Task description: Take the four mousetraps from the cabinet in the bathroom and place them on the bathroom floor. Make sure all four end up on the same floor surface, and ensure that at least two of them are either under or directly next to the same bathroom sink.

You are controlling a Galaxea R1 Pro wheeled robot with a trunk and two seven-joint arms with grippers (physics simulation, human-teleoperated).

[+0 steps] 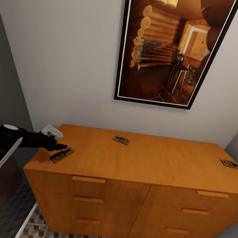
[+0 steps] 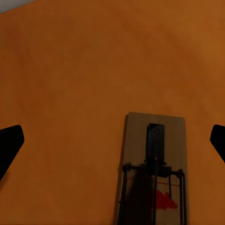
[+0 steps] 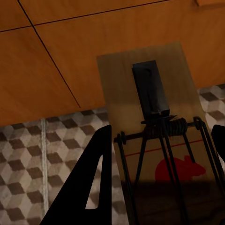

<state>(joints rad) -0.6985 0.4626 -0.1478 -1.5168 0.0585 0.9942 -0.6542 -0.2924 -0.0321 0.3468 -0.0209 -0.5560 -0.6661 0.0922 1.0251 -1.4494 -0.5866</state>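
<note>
- Our right gripper (image 3: 159, 183) is clamped on a mousetrap (image 3: 150, 108): in the right wrist view the board sits between the dark fingers (image 3: 89, 183), held out in front of the cabinet's drawer fronts (image 3: 70, 47) with the cube-pattern floor tiles (image 3: 42, 154) below. Reads as one trap already collected, carried low so it can go down on the floor.
- Our left gripper (image 1: 58, 147) is at the cabinet top's left front corner. Fingers are spread wide; the left wrist view has one tip at each edge (image 2: 9, 145) and the near trap (image 2: 154, 173) between them, not yet touched. Trap lies flat, lengthwise along the fingers, so closing across its narrow width looks workable.
- Mid: a second trap (image 1: 121, 140) on the cabinet top (image 1: 158, 159), toward the back, well apart from the first.
- Far: a third trap (image 1: 232, 164) at the right edge, probably needs a base move.
- Wall behind carries a framed picture (image 1: 171, 47).
</note>
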